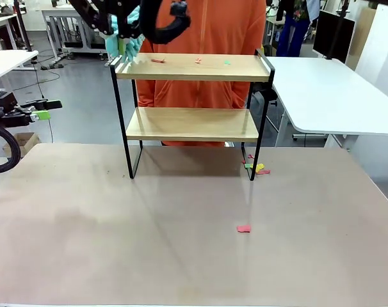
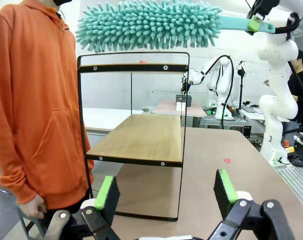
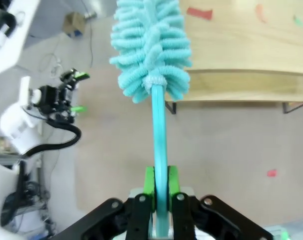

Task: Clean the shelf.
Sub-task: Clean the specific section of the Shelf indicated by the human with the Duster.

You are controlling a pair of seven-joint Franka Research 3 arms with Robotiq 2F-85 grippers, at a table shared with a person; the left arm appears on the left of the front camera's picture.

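The two-tier wooden shelf with black metal frame (image 1: 191, 123) stands at 12 o'clock on the tan table (image 1: 117, 243). The right claw (image 3: 160, 177) is clenched on the handle of a fluffy teal duster (image 3: 150, 45), whose head is at the shelf's 11 o'clock corner. The left claw (image 2: 165, 189), at 9 o'clock, is released.

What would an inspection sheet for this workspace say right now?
Surface: tan table, few scraps on it.
Job's things: shelf, three paper scraps on its top board; teal duster above that board's left end.
Clutter: pink scrap on the table; more scraps by the shelf's right leg.
Grippers: right gripper shut on the duster's handle; left gripper open, holding nothing.
Cables: black cable loop by the left arm.
Surroundings: person in orange hoodie behind the shelf; white tables around.
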